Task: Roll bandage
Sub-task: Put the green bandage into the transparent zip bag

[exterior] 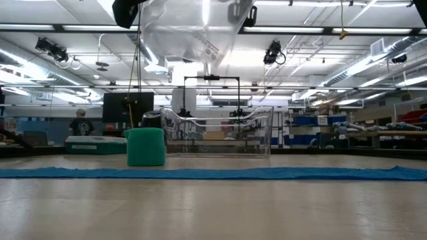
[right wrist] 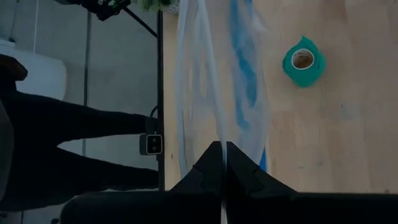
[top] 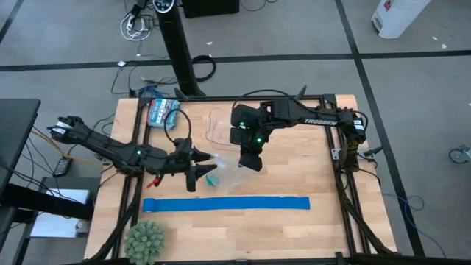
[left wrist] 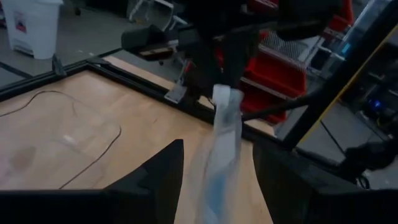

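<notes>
So the small teal rolled-up fabric bandage (right wrist: 303,60) stands on the wooden table (top: 324,184), rolling looks done. Right pincer (right wrist: 222,147) is pinching a clear plastic bag (right wrist: 205,81) in the air, left pincer (left wrist: 214,165) spread beside it. Next is probably bagging the roll.

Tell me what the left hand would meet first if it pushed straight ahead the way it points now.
Most likely the clear plastic bag hanging from the shut right hand. It hangs in line with the gap of the open left hand. Depth is unclear, so contact distance is uncertain. The teal bandage roll sits lower, on the table.
</notes>
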Action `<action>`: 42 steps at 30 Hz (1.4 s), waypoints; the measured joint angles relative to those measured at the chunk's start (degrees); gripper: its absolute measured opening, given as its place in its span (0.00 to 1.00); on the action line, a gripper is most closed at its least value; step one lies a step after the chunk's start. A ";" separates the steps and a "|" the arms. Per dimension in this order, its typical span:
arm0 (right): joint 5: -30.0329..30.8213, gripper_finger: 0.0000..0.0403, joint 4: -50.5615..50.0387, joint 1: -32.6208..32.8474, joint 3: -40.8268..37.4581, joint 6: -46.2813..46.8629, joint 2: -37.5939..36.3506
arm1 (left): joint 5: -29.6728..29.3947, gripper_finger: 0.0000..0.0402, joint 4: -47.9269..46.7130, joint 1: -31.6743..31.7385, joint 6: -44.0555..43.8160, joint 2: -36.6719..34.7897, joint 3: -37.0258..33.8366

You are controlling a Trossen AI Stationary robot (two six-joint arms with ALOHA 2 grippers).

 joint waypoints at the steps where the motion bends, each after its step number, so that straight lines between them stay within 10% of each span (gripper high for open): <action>1: -0.01 0.00 0.00 0.00 0.00 0.02 0.00 | -0.64 0.49 1.10 0.00 -0.04 0.58 0.00; 6: 0.01 0.00 0.04 0.19 -0.04 0.37 0.00 | -5.59 0.44 4.27 0.00 -1.76 2.40 -0.02; 12: 0.35 0.03 0.20 1.01 -0.04 0.29 0.00 | -6.98 0.04 4.72 0.00 -6.18 2.46 -0.02; 42: 18.40 0.20 -1.50 7.01 -0.13 0.51 -8.57 | -14.33 0.00 -2.38 -4.44 -10.45 -2.17 -0.15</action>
